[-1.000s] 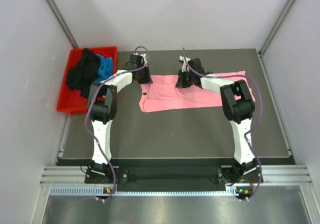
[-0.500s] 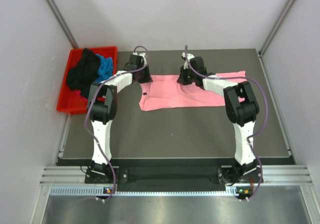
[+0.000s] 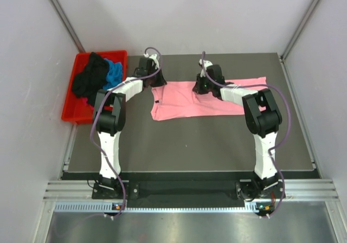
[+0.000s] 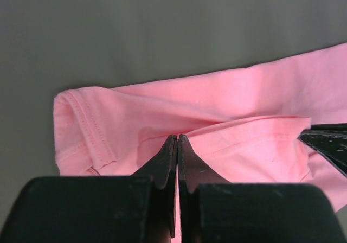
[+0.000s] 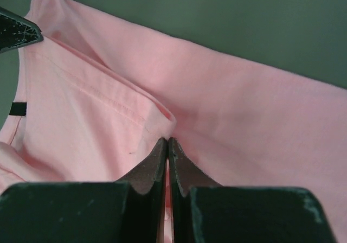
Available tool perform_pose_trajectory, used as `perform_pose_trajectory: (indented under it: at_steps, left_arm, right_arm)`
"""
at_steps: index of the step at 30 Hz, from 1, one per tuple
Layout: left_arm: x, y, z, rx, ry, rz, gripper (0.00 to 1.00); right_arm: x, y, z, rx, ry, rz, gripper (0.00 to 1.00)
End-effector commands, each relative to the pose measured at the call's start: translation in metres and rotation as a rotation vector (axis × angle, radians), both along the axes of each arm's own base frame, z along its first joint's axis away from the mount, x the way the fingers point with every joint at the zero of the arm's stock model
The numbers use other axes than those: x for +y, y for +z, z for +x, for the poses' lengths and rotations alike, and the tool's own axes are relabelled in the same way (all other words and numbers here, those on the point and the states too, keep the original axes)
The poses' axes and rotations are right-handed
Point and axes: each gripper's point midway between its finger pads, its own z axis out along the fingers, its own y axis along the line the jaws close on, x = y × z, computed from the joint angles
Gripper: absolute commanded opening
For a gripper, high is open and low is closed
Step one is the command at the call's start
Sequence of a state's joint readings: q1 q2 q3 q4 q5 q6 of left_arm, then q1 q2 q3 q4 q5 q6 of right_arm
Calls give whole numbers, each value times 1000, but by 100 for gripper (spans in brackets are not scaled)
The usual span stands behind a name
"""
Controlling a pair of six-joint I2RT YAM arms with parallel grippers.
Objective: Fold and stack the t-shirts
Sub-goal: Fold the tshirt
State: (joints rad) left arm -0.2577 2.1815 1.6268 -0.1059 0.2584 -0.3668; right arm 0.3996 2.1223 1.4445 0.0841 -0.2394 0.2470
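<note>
The light pink t-shirt [image 3: 184, 103] lies across the far middle of the dark table, partly folded on itself. My left gripper [image 3: 158, 82] is at its far left corner, my right gripper [image 3: 199, 85] near its far middle. In the left wrist view the left gripper [image 4: 177, 137] is shut on a fold of the pink t-shirt [image 4: 227, 102] beside a hemmed sleeve. The right gripper [image 5: 166, 140] is shut on a hemmed fold of the pink t-shirt [image 5: 244, 102]. A black t-shirt [image 3: 89, 77] and a bright blue t-shirt [image 3: 114, 74] lie bunched in the bin.
The red plastic bin [image 3: 68, 114] stands at the table's far left edge, just left of the left arm. Grey walls close in the back and both sides. The pink cloth's right end reaches toward the table's far right corner.
Both grippers have moved a little toward the far edge, drawing the pink t-shirt's pinched folds with them. The shirt's left corner now shows beside the left gripper.
</note>
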Motion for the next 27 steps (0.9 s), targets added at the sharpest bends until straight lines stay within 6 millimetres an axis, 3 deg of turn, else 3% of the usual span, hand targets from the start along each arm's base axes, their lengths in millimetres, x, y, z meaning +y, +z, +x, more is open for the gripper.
perform_pose_trajectory:
  at_steps: [1, 10, 15, 27]
  left_arm:
    - [-8, 48, 10, -135, -35, -43, 0]
    - [-14, 41, 15, -137, -66, -56, 0]
    - [-17, 49, 21, -175, -70, -68, 0]
    - [-32, 38, 24, -161, -158, -92, 0]
  right_arm:
    - [13, 44, 1, -103, 4, 62, 0]
    - [3, 48, 1, -127, -63, 52, 0]
    - [-2, 50, 2, -140, -99, 63, 0]
    - [-3, 42, 0, -121, -135, 83, 0]
